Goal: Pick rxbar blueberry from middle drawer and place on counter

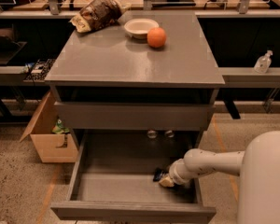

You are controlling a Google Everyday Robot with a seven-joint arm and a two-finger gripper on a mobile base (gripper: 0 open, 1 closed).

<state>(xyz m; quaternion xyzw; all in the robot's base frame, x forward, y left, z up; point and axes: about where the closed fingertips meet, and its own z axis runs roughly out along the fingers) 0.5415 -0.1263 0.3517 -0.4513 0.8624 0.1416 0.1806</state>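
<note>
The middle drawer (130,212) is pulled open below the grey cabinet's counter (130,62). The rxbar blueberry (157,174), a small dark bar, lies on the drawer floor near the right side, partly hidden by my hand. My gripper (166,181) reaches down into the drawer from the right on its white arm (210,162) and sits right at the bar, touching or just over it. The bar rests low in the drawer, not lifted.
On the counter are a brown-and-yellow snack bag (97,14), a white bowl (141,28) and an orange (156,37). A closed drawer front (133,115) sits above the open drawer. A cardboard box (49,141) stands on the floor at left, and a clear bottle (262,62) on a ledge at right.
</note>
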